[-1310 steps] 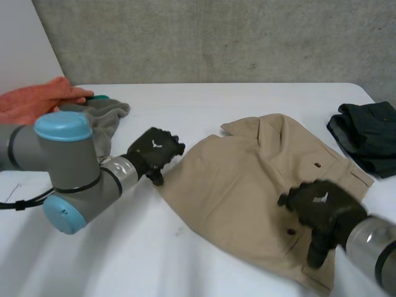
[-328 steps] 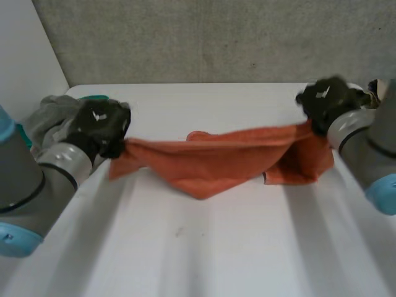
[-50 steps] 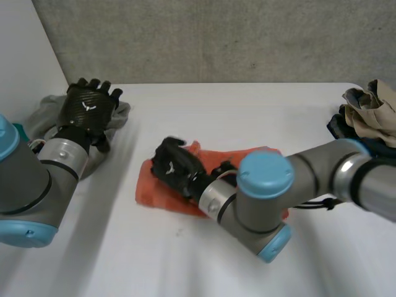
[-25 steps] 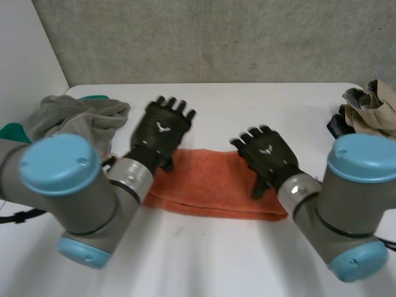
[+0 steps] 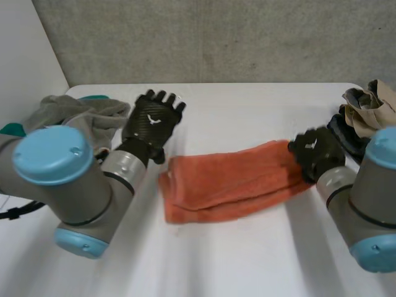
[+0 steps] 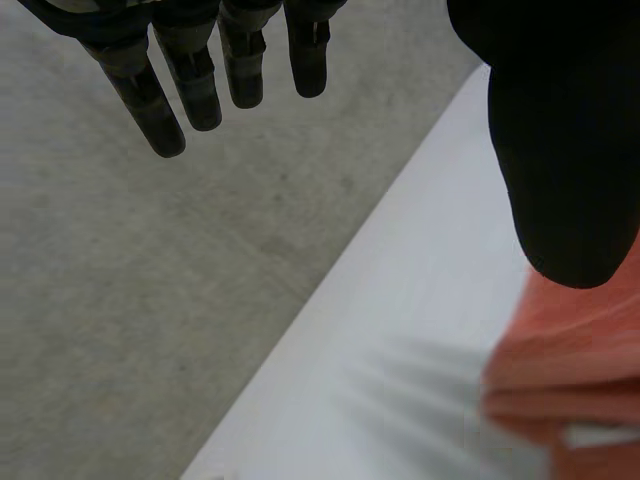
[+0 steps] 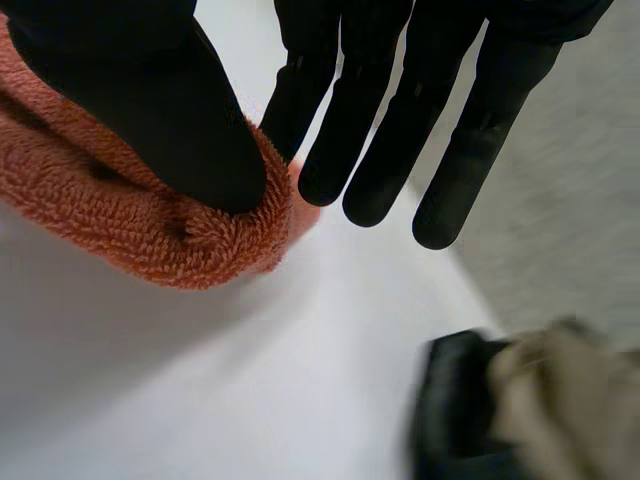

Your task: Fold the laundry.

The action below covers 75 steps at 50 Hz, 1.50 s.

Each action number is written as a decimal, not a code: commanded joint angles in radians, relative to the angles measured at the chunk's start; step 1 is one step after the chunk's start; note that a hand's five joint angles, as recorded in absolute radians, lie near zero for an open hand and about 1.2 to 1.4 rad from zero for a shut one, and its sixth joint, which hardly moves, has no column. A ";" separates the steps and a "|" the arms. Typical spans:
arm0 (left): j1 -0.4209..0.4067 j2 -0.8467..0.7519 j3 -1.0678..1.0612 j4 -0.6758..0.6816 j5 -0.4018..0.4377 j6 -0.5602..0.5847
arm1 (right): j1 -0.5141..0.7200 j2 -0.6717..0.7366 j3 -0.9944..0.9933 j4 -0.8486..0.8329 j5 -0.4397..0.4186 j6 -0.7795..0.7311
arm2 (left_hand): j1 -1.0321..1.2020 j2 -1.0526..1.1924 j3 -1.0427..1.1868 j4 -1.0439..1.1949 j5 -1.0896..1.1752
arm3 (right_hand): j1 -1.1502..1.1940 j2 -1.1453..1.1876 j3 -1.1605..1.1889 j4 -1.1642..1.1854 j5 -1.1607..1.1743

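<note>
A folded orange towel (image 5: 229, 179) lies slanted across the middle of the white table (image 5: 247, 111). My right hand (image 5: 312, 151) is on the towel's right end. In the right wrist view its thumb (image 7: 150, 100) pinches the thick towel edge (image 7: 120, 220) against the straight fingers (image 7: 360, 150). My left hand (image 5: 153, 120) hovers just beyond the towel's left end, its fingers straight and spread, holding nothing. In the left wrist view the fingers (image 6: 190, 80) point at the wall and the towel (image 6: 570, 350) lies under the thumb (image 6: 560, 130), apart from it.
A grey cloth pile (image 5: 74, 111) with something teal (image 5: 9, 130) beside it sits at the table's back left. Dark and beige clothes (image 5: 371, 105) are heaped at the right edge, close to my right hand, with the dark garment (image 7: 470, 410) past its fingertips. A concrete wall (image 5: 216, 37) stands behind.
The right hand closed on the towel's right end and pulled it to the right. The towel has shifted right and now lies slanted. The left hand drew back off the towel.
</note>
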 commanded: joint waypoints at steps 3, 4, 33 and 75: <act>0.069 0.127 -0.078 0.001 0.002 -0.018 | 0.191 -0.014 -0.154 -0.046 -0.162 -0.142 | -0.002 -0.014 -0.017 -0.010 -0.028 | 0.304 0.220 0.212 0.202 0.243; 0.078 0.136 -0.083 0.001 0.002 -0.027 | 0.225 0.001 -0.158 -0.058 -0.201 -0.142 | -0.002 -0.014 -0.017 -0.010 -0.028 | 0.304 0.220 0.212 0.202 0.243; -0.032 0.092 0.023 -0.029 -0.001 -0.262 | 0.215 -0.018 -0.194 0.090 -0.227 0.548 | 0.015 0.004 0.001 0.008 -0.011 | -0.918 -1.001 -1.010 -1.019 -0.979; -0.115 -0.028 0.267 -0.347 -0.067 -0.367 | 0.184 0.078 -0.183 0.152 -0.133 0.257 | 0.001 -0.011 -0.014 -0.007 -0.025 | -0.837 -0.921 -0.929 -0.939 -0.898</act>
